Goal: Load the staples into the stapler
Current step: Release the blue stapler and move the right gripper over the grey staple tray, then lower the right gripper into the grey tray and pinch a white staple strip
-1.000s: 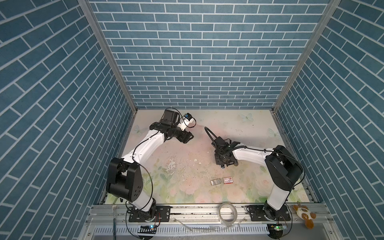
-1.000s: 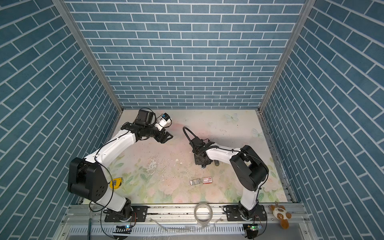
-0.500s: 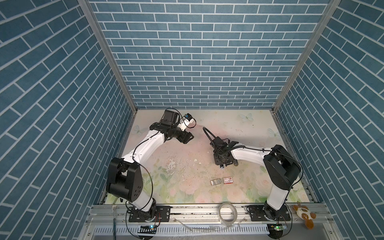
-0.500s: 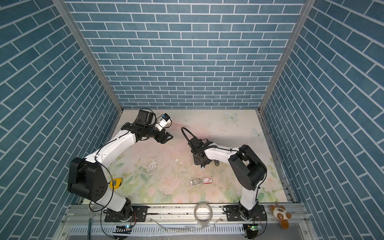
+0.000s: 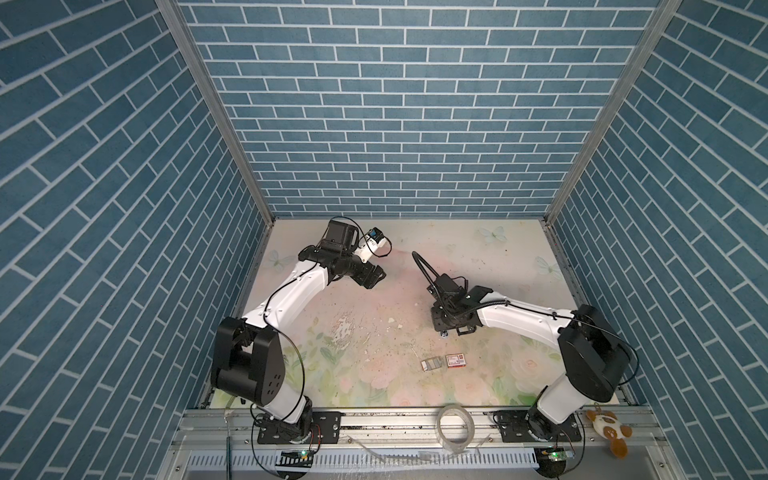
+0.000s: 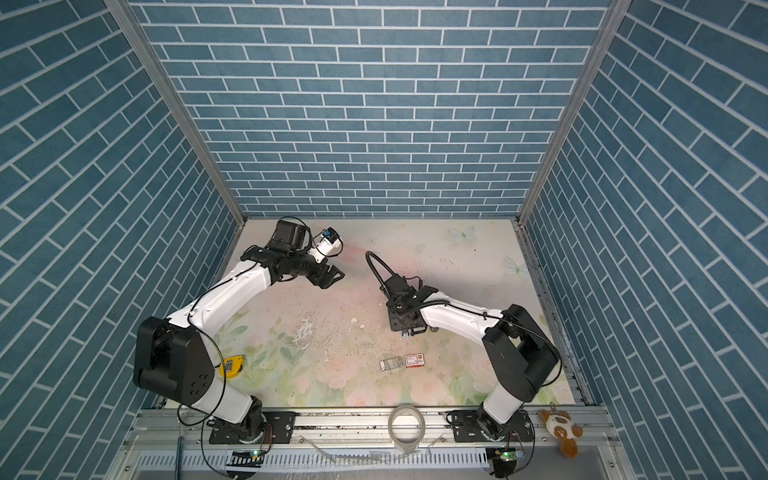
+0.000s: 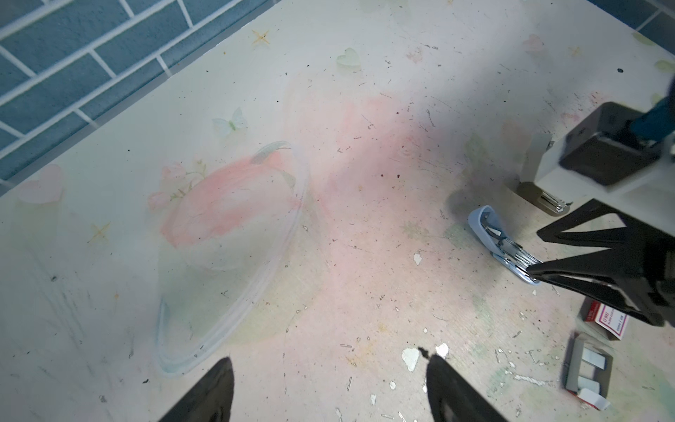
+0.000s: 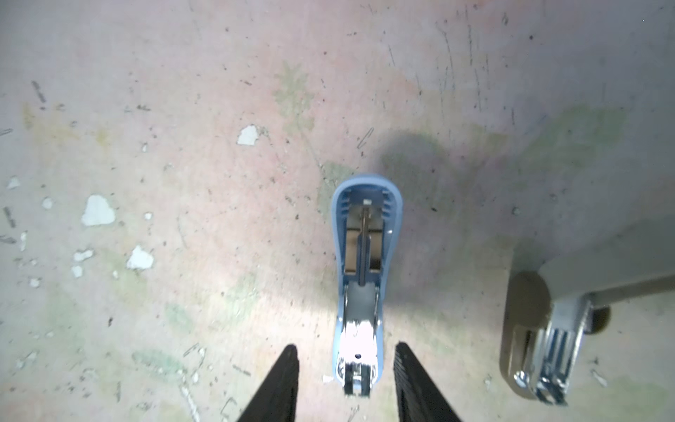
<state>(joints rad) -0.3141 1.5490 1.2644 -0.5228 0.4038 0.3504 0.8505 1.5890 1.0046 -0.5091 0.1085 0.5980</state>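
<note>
Right gripper [image 8: 347, 347]: jaws parted, straddling the opened stapler [image 8: 361, 277], no grip | Left gripper [image 7: 328, 360]: spread, empty | Staples [image 5: 431, 364]: just beside box [image 5: 456, 360], apart from stapler | Handling: you should expect light, slick, brittle strips; pinch the long sides mid-length, gently.

Front rail: clear tape roll [image 5: 440, 428], plush toy [image 5: 609, 426] at right end. Floral mat [image 5: 498, 257] (surface chipped, speckled): white-and-red box [image 5: 456, 360] lying flat; yellow tape measure [image 6: 232, 365] near left edge.
</note>
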